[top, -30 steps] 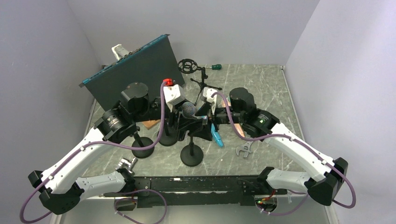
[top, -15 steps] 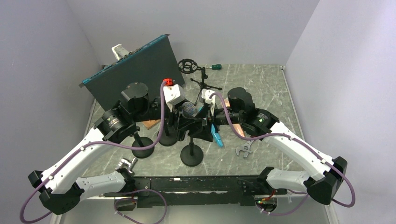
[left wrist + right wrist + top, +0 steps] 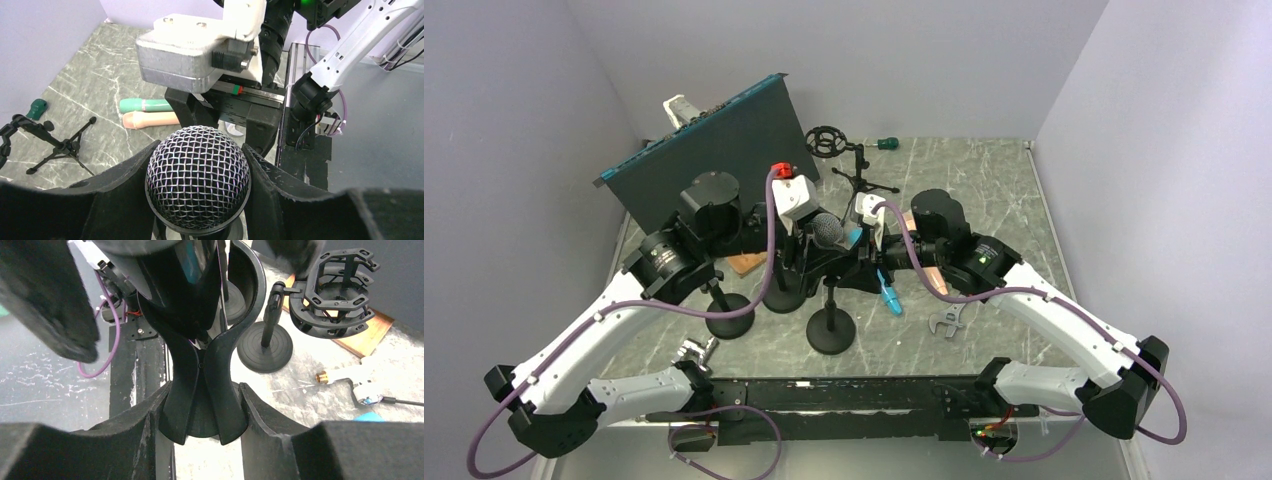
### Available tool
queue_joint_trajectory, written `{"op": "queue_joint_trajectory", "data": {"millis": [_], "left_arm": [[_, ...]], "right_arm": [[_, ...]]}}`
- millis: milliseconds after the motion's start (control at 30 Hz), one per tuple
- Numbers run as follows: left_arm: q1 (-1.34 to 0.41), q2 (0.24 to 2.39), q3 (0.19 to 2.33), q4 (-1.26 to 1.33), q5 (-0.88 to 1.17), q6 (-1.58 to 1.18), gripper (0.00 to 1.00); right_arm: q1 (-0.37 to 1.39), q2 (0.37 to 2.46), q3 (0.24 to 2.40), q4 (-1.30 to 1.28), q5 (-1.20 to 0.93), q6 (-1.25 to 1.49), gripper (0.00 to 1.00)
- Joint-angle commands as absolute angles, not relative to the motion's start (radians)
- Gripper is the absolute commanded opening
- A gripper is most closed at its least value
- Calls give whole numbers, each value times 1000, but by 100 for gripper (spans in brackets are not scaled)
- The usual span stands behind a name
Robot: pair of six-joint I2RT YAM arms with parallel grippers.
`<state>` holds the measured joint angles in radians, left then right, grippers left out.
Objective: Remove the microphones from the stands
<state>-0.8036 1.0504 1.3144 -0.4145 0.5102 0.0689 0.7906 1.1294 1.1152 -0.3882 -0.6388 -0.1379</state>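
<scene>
Left pincer (image 3: 198, 160) clasping microphone (image 3: 197, 187), right pincer (image 3: 199, 412) clasping stand clip (image 3: 200, 365)

Pale lilac walls (image 3: 874, 60) stand behind and on both sides of the grey-green marbled table (image 3: 994, 195), under soft, even light.
</scene>
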Motion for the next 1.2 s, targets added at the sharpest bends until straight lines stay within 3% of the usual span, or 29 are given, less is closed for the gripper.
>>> {"op": "queue_joint_trajectory", "data": {"millis": [0, 200, 367, 600, 867, 900, 1067, 1167], "left_arm": [[-808, 1063, 1463, -401, 558, 76, 0], [-808, 1092, 1710, -541, 505, 168, 0], [-807, 1046, 1835, -479, 372, 159, 0], [-808, 845, 1673, -190, 119, 104, 0], [-808, 773, 1603, -237, 3, 34, 0], [-808, 767, 1595, -258, 8, 15, 0], [-808, 733, 1539, -393, 75, -90, 0], [-808, 731, 1536, -474, 159, -119, 0]], "right_arm": [[787, 1125, 1114, -315, -576, -140, 0], [787, 1136, 1111, -308, -564, -141, 0], [787, 1150, 1103, -289, -553, -136, 0], [787, 1146, 1074, -244, -554, -121, 0], [788, 1168, 1072, -233, -527, -112, 0], [788, 1164, 1071, -234, -513, -105, 4], [788, 1136, 1051, -231, -487, -65, 50], [788, 1119, 1044, -228, -495, -37, 72]]}}
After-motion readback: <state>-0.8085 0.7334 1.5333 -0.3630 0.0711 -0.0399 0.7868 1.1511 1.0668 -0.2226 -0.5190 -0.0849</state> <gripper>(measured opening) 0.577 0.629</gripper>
